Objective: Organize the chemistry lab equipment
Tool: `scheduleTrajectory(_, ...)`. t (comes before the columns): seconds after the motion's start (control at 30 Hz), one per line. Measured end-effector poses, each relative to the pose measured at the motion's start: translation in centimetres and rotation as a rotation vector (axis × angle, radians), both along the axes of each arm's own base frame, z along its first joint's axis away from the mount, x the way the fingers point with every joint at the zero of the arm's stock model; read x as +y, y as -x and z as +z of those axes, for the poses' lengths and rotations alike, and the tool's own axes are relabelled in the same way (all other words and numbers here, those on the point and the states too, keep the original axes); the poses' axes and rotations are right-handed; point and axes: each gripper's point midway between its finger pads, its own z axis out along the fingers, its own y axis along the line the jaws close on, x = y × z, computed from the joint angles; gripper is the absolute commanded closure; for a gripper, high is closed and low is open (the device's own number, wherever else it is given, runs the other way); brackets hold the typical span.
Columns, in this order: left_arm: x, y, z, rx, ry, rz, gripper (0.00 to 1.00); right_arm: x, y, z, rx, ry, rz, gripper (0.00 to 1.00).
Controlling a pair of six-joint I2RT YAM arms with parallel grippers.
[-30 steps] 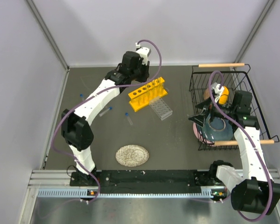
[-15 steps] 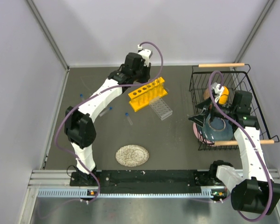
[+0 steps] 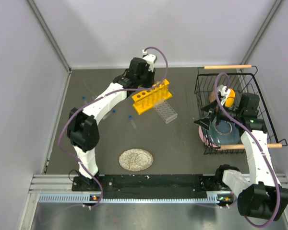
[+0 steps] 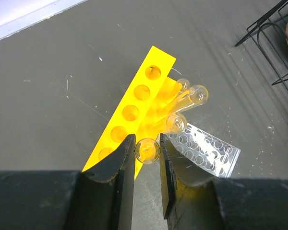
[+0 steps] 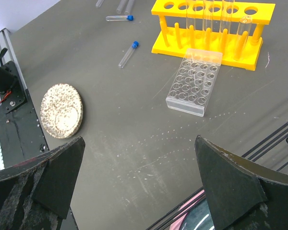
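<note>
scuffed dark grey tabletop, pale walls. left gripper, lowered slightly, pinches a thin clear glass tube over the yellow six-hole rack. right gripper gapes wide.

Bright, even overhead light; soft shadows; wrist views sharp (nearest fingers slightly blurred); glass tube glints.

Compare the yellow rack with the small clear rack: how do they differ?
The yellow rack is opaque, with one row of six large holes; the clear rack is see-through, with a grid of many small holes. The yellow rack holds glass tubes; the clear rack is empty. Both stand on the dark table.
</note>
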Motion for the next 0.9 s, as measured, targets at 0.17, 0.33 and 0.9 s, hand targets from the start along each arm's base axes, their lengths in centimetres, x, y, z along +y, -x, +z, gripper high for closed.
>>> scheduleTrajectory(0.17, 0.0, 0.0, -1.7, 0.022, -0.016, -0.001, 0.72, 0.0, 0.0, 0.0, -0.004, 0.002, 0.001, 0.01)
scheduleTrajectory(0.33, 0.0, 0.0, -2.8, 0.036, -0.025, -0.001, 0.62, 0.0, 0.0, 0.0, -0.005, 0.003, 0.001, 0.01)
scheduleTrajectory(0.9, 1.6, 1.5, -1.8, 0.029, -0.028, 0.04, 0.16, -0.1, -0.1, -0.1, -0.006, 0.009, -0.005, 0.01)
